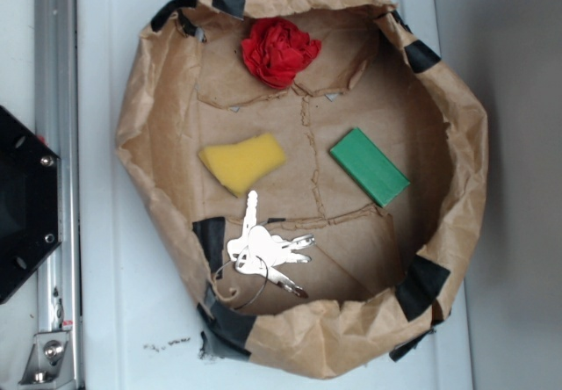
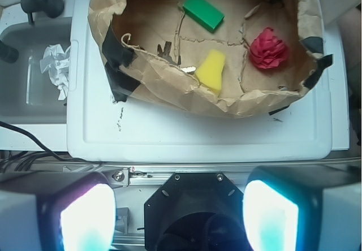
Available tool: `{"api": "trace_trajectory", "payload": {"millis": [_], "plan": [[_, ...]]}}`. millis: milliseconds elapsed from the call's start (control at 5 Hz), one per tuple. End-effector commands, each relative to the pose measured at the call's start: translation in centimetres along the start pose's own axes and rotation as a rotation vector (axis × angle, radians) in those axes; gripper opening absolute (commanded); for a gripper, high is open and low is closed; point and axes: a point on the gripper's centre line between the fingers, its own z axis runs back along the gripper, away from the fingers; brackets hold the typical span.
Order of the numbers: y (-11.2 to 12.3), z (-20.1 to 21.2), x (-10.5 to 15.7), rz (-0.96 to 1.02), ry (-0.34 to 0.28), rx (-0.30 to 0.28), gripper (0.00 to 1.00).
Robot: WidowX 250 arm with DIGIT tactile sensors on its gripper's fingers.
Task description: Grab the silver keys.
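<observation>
task not yet begun: the silver keys (image 1: pixel 265 251) lie untouched on the floor of the brown paper nest (image 1: pixel 479 170), near its taped rim, just below the yellow sponge (image 1: pixel 243 162). the gripper (image 2: pixel 180 217) hangs well back with jaws spread and empty. judged approach: room is clear above, but the raised paper wall crowds the keys on one side.

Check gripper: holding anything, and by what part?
Nothing held. The gripper is open, far from the bunch of shiny silver metal keys lying in the brown paper basket.
</observation>
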Motion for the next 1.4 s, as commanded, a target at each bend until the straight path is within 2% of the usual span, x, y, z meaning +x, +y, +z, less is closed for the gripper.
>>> {"api": "trace_trajectory", "payload": {"millis": [0, 200, 400, 600, 800, 1000, 1200], "plan": [[0.0, 0.0, 0.0, 0.000, 0.000, 0.000, 1.00], [-1.3, -1.0, 4.4, 0.119, -0.084, 0.023, 1.00], [-1.2, -2.6, 7.4, 0.277, -0.064, 0.079, 1.00], [-0.7, -3.8, 8.9, 0.444, -0.047, 0.131, 1.00], [0.9, -5.5, 9.2, 0.599, 0.026, 0.185, 1.00], [2.3, -7.0, 9.5, 0.696, 0.077, 0.202, 1.00], [3.5, -8.3, 10.2, 0.775, 0.062, 0.076, 1.00]]}}
